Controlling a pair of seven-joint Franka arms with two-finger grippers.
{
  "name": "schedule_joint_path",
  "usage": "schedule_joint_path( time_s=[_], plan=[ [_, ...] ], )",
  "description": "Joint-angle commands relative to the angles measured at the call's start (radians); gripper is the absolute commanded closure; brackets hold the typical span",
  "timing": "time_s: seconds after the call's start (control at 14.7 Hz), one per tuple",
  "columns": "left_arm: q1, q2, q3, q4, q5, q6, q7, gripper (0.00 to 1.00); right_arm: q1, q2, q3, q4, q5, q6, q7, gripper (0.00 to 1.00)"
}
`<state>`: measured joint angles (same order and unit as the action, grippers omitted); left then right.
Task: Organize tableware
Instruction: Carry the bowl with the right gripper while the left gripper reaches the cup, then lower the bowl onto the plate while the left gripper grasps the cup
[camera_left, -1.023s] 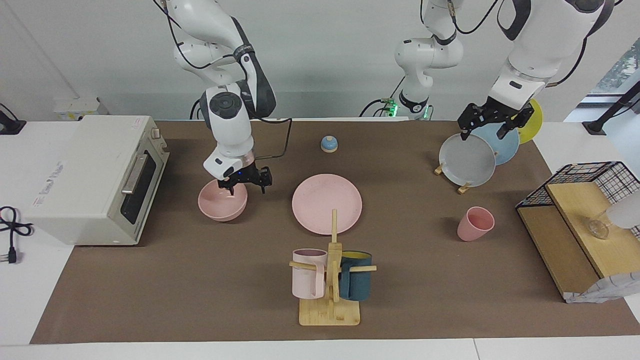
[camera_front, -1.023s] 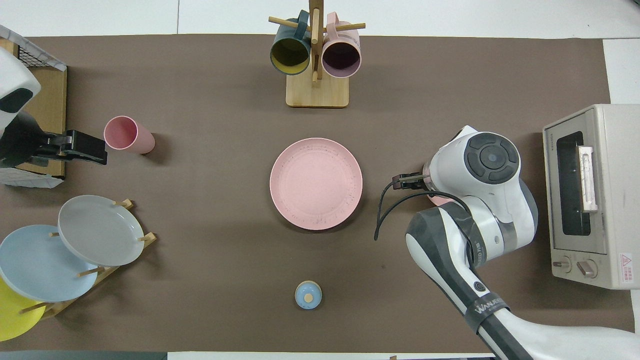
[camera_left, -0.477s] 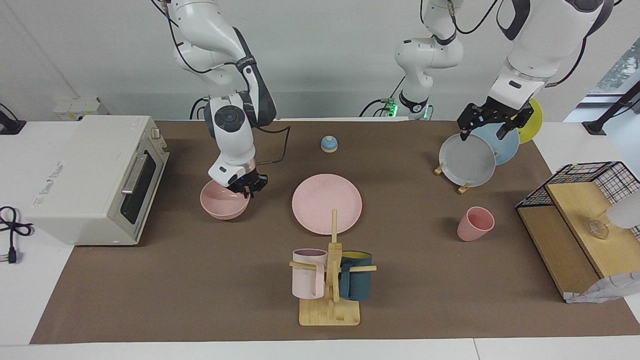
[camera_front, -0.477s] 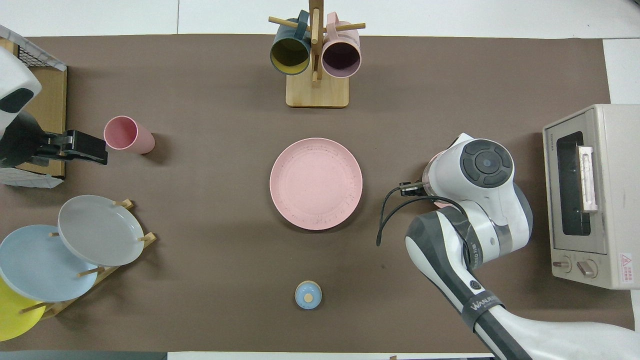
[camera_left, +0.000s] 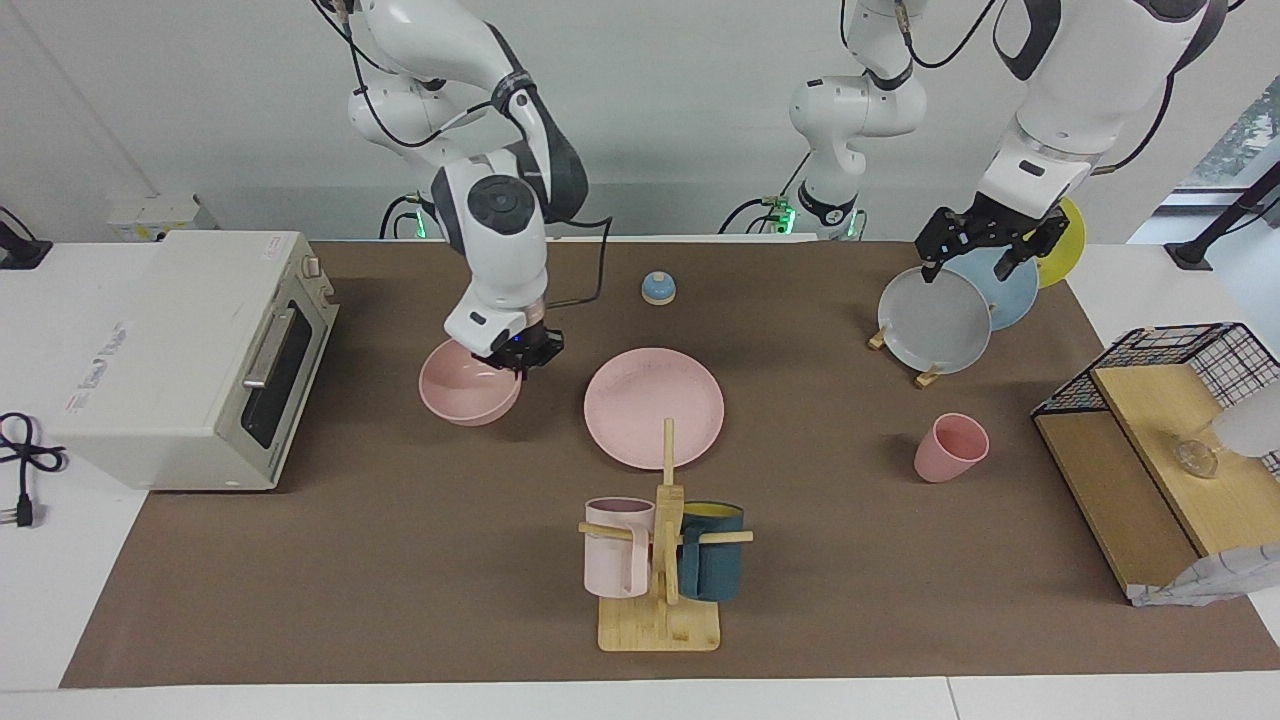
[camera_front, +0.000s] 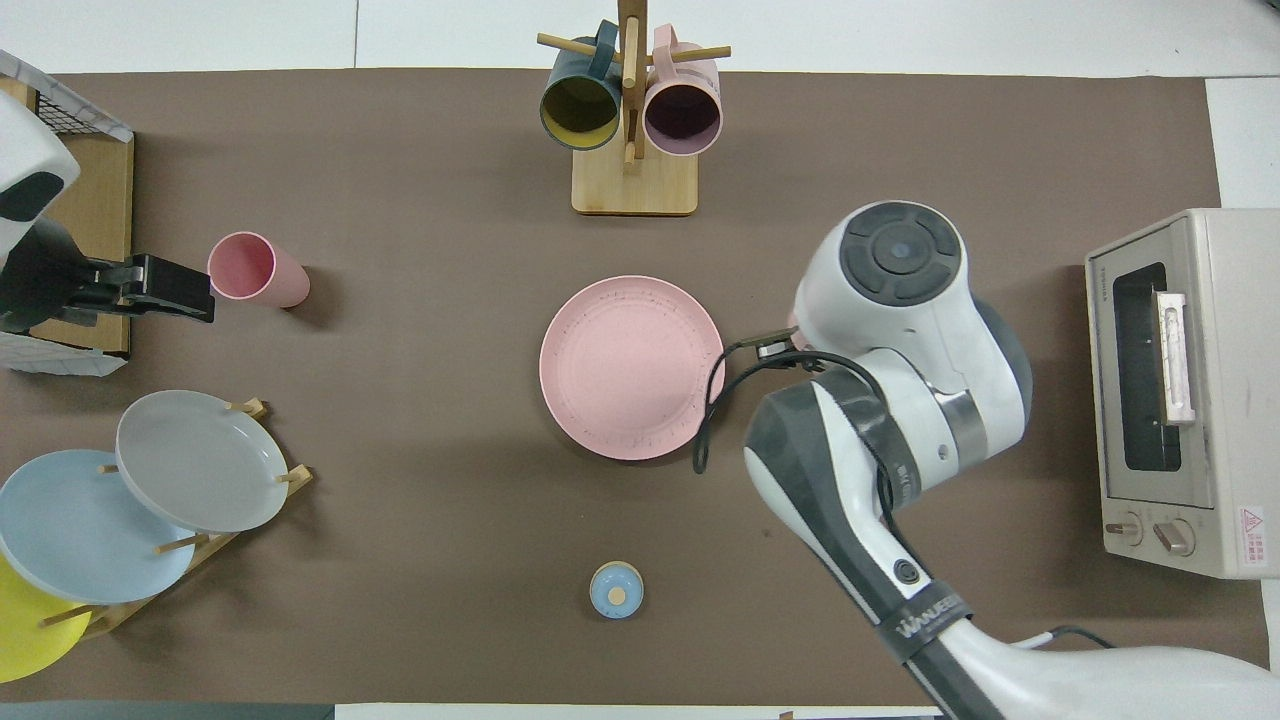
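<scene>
Pinching bowl (camera_left: 468, 385) rim, right pincer (camera_left: 512, 357) seen facing; overhead arm hides both; left pincer (camera_left: 978, 243) open

A brown mat (camera_left: 400, 560) covers the white table (camera_left: 40, 620). On the mat lie a flat round pink plate (camera_left: 654, 407) at its middle, a tapered pink cup (camera_left: 950, 448) toward the left arm's end, a wooden mug tree (camera_left: 660, 610), a small blue bell (camera_left: 658, 288), a wooden plate rack (camera_left: 925, 375), a wire-and-wood shelf (camera_left: 1150, 470) and a white toaster oven (camera_left: 190, 350).
</scene>
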<state>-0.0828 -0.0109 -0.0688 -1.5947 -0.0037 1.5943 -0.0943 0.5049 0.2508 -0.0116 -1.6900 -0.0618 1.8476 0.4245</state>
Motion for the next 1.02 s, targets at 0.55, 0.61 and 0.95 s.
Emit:
schedule_joint_path(
  time_s=[0.55,0.61,0.95],
  plan=[
    [0.032,0.387,0.015,0.019,0.013,0.329,0.001,0.0,0.199,0.364,0.053,0.373,0.0,0.047,0.369,1.0],
    [0.032,0.394,0.015,0.019,0.013,0.334,0.002,0.0,0.213,0.366,0.053,0.359,0.0,0.062,0.375,1.0],
    [0.032,0.397,0.015,-0.025,0.01,0.368,-0.008,0.0,0.211,0.364,0.053,0.305,0.003,0.12,0.413,1.0]
  ],
)
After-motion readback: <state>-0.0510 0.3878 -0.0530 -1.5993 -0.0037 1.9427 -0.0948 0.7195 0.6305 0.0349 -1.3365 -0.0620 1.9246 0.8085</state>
